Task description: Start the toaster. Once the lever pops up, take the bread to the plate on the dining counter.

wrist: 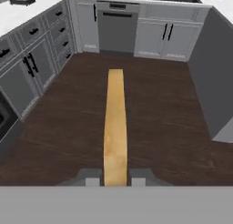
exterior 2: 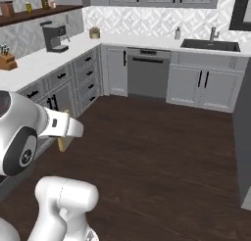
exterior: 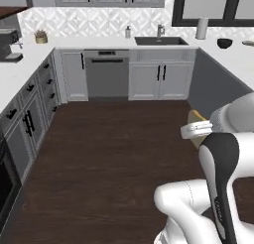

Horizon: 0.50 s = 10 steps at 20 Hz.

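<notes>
1. The gripper [wrist: 115,178] has its two fingers [wrist: 90,177] clamped on the bread [wrist: 115,127], one on each flat face. The hand view sees the slice edge-on, as a thin golden strip reaching forward from the tips.
2. In the left base view the bread [exterior: 197,116] peeks out as a tan corner behind the white hand, held in the air over the dark wood floor [exterior: 109,153].
3. The grip sits only at the near end of the slice, so most of it hangs out unsupported. A sharp swing of the arm or a jolt from the base could probably pivot it or let it slip out onto the floor.
4. With the slice sticking so far forward, I judge it could clip a cabinet or a counter edge if the base turns close to one.
5. Containers: the sink [exterior: 161,40] is set in the far counter, and whether anything is in it cannot be told. A dark bowl [exterior: 224,43] stands on the right-hand counter, its inside hidden.
</notes>
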{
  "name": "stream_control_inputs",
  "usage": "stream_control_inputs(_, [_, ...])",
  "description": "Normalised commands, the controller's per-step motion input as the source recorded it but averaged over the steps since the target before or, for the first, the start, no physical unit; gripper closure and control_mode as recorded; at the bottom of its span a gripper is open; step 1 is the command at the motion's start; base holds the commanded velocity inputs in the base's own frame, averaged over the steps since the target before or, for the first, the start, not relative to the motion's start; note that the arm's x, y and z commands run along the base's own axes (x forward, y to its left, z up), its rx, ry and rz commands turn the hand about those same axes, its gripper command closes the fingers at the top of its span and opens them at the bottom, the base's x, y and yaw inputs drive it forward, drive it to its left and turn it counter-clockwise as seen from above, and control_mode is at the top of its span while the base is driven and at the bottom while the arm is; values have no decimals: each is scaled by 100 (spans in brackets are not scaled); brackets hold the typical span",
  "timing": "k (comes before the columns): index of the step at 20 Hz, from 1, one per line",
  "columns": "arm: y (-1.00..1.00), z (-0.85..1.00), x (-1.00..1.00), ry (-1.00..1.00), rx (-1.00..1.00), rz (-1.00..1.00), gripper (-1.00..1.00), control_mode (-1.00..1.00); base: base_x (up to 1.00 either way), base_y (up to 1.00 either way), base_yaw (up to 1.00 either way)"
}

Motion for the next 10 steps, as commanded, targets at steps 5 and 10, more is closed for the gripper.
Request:
stream_control_inputs(5, [0, 0, 0, 0, 0, 0, 100, 100, 63, -97, 0])
stream_control_inputs(10, [0, 0, 0, 0, 0, 0, 100, 100, 35, -100, -13])
